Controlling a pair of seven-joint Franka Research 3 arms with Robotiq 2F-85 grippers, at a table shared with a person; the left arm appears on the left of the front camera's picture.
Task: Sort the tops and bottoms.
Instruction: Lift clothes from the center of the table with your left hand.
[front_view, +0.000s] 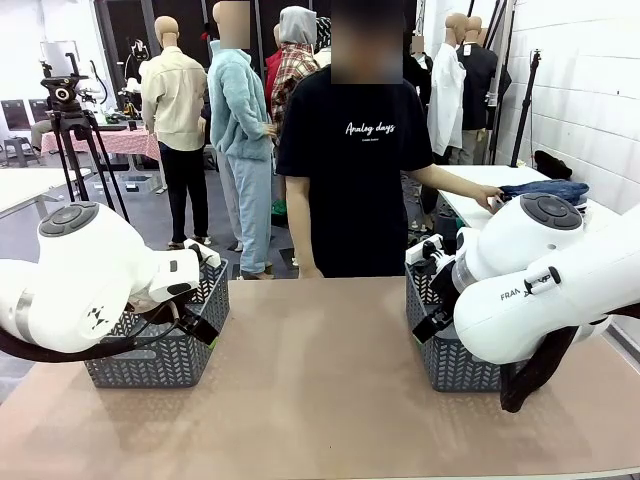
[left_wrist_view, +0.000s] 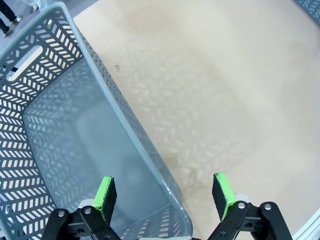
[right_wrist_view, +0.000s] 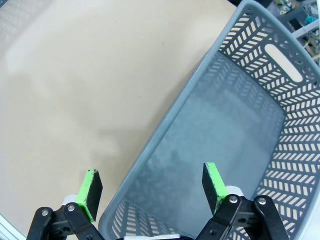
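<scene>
Behind the beige table (front_view: 320, 380), a grey floor (front_view: 150, 215) leads to a black tripod (front_view: 80, 150), a red-checked table (front_view: 105, 140) and a white block wall (front_view: 585, 80) on the right.

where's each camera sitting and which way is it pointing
Front: between the arms, facing across the table at the person; left arm and right arm show.
Left wrist: on the left arm, looking down past the open left gripper at the left basket rim and table.
Right wrist: on the right arm, looking down past the open right gripper at the right basket rim and table.
Shared: each basket also shows in the front view.
</scene>
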